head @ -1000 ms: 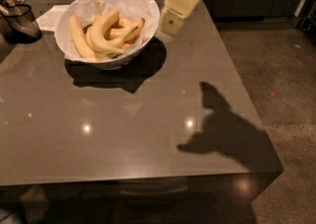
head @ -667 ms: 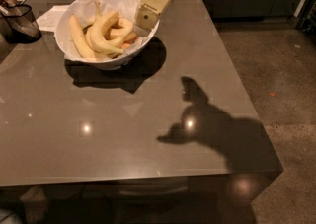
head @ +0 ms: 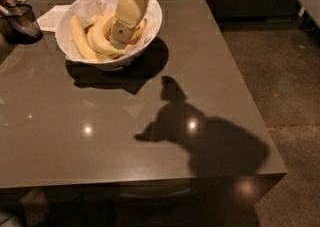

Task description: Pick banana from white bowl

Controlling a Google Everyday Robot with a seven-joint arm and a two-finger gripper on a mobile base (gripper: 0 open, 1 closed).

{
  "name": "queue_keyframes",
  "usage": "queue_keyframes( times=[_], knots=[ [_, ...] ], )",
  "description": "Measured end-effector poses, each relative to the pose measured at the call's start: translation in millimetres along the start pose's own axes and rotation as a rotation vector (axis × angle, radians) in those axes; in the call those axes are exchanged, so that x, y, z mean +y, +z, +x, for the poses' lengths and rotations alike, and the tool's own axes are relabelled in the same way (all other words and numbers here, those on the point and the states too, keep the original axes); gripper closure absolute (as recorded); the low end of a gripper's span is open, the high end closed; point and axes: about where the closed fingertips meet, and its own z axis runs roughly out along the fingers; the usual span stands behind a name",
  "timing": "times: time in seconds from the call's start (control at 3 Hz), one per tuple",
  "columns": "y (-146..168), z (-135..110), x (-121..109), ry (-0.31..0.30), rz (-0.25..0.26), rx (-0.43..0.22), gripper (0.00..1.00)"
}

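The white bowl with crinkled white paper lining stands at the back left of the grey table. Several yellow bananas lie curved inside it. My gripper comes down from the top of the camera view over the bowl, its cream-coloured fingers pointing down above the bananas at the bowl's middle. The gripper hides part of the bananas behind it.
A dark mesh holder stands at the table's far left edge, with white paper beside it. The arm's shadow falls on the table's right front. The floor lies to the right of the table.
The gripper has moved left from beside the bowl's right rim to over the bowl. Its shadow on the table has shifted left.
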Motion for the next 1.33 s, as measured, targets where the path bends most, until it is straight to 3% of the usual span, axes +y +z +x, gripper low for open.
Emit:
queue_keyframes(
  times=[0.33,0.67,1.0,1.33],
  knots=[
    [33.3,-20.0,4.2,-0.030,0.017,0.055,0.00],
    [35.7,-24.3,2.8,-0.040,0.031,0.060,0.00],
    [40.1,-25.4,-1.2,0.006,0.025,0.036,0.00],
    [52.0,-37.5,-13.7,0.070,-0.010,-0.025,0.18]
  ],
)
